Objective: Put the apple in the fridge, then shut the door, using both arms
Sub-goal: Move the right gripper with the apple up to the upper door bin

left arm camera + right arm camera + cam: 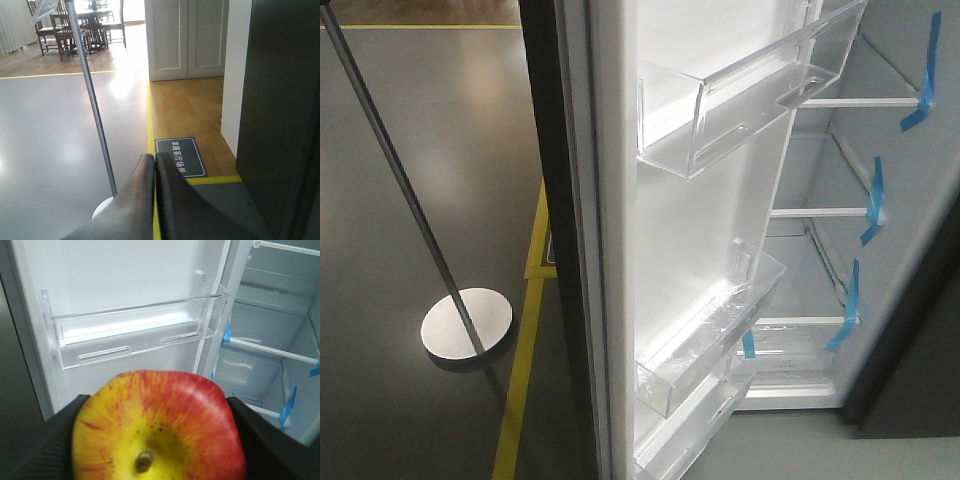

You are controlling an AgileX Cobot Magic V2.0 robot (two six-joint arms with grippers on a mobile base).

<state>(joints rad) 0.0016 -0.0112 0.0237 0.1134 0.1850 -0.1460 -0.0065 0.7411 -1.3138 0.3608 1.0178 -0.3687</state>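
Red-streaked yellow apple (159, 425) (stem end up)

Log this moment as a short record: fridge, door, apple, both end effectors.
door: open, white inner side showing
bin: clear, nothing in it
fridge: shelves bare where visible, blue tape at their ends
apple: gripped, stem end toward the wrist camera, not yet on a shelf
right end effector: shut on apple, facing the bin
left end effector: shut, holding nothing
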